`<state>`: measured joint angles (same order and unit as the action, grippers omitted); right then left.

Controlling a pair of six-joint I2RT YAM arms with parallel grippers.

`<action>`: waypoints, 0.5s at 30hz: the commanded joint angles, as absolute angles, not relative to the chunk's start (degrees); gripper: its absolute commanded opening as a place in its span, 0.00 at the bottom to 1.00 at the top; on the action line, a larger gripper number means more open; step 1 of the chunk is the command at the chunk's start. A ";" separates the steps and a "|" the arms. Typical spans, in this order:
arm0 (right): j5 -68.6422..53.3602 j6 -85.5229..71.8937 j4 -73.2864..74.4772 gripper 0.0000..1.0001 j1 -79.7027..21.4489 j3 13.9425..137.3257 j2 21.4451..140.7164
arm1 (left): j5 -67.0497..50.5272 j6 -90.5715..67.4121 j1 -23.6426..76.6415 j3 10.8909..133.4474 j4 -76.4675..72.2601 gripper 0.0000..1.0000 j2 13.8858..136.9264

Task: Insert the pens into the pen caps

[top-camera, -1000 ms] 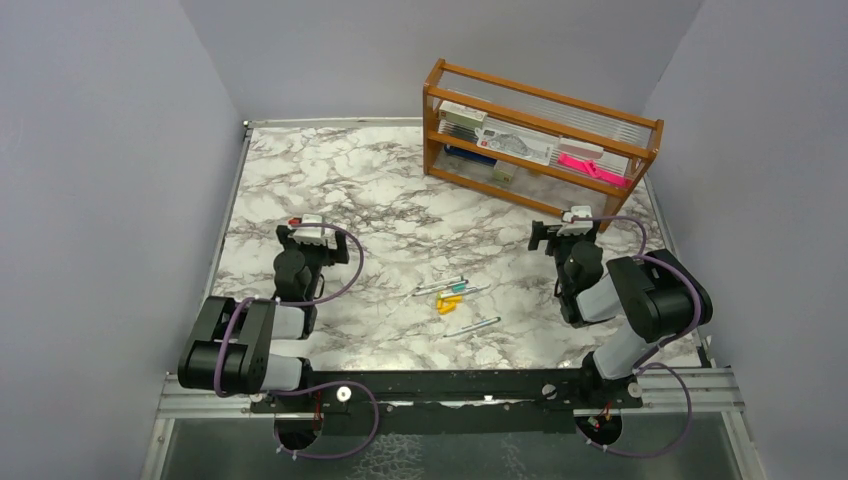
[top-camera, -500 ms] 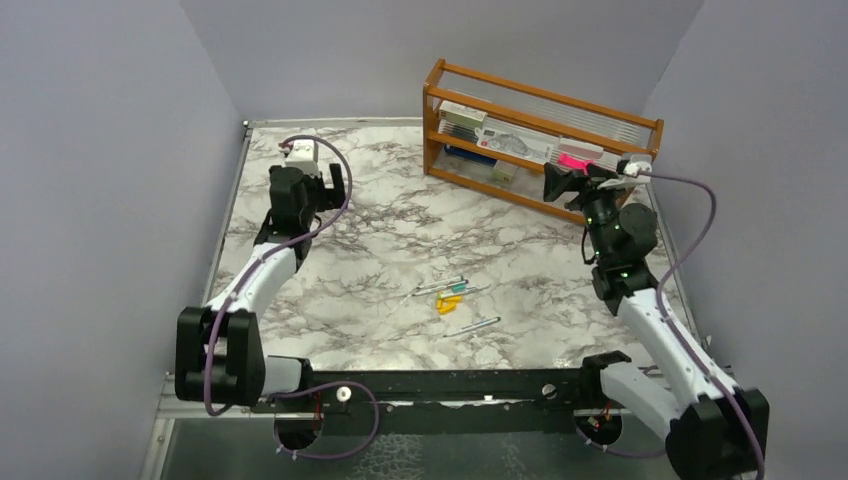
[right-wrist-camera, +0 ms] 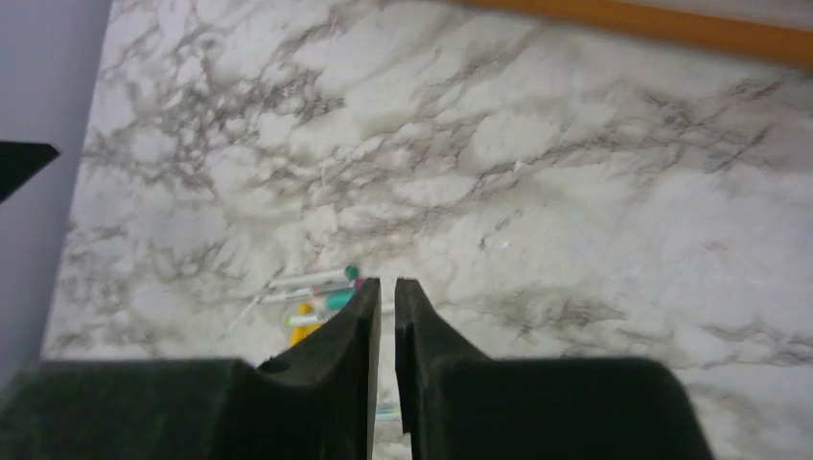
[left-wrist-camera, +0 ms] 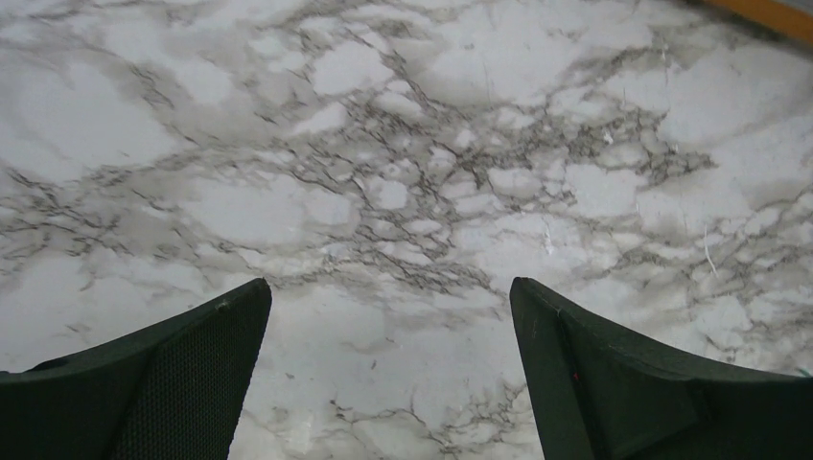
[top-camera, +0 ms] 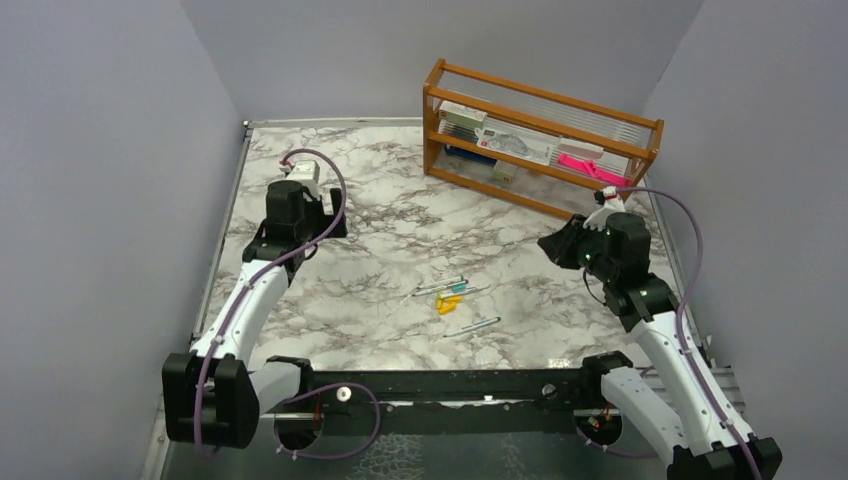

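Even, diffuse light from above fills the top view: the marble table (top-camera: 380,200) reads bright, without glare, and the arms (top-camera: 255,285) throw only soft, faint shadows. The left wrist view is sharp on the marble veins. The right wrist view is blurred, with the pens (right-wrist-camera: 309,286) smeared and the wooden rack (right-wrist-camera: 671,27) fuzzy at its edge.

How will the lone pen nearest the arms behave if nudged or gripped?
The lone pen looks round and thin, lying flat on the smooth table, so it probably rolls if nudged. Its straight shape suggests it is stiff, and it is likely light.
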<state>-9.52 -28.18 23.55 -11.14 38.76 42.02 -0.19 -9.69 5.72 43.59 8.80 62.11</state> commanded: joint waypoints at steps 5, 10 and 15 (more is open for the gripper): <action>-17.51 -20.99 36.17 0.56 -11.07 41.72 47.55 | -9.91 -10.02 9.39 43.56 18.33 0.99 60.54; -19.80 -14.28 47.72 0.72 -11.15 48.39 52.56 | -11.82 -37.60 9.58 41.32 19.59 0.96 59.90; -18.52 -11.65 52.63 0.75 -13.64 49.47 55.10 | -10.26 -39.51 9.76 43.66 19.60 0.84 62.06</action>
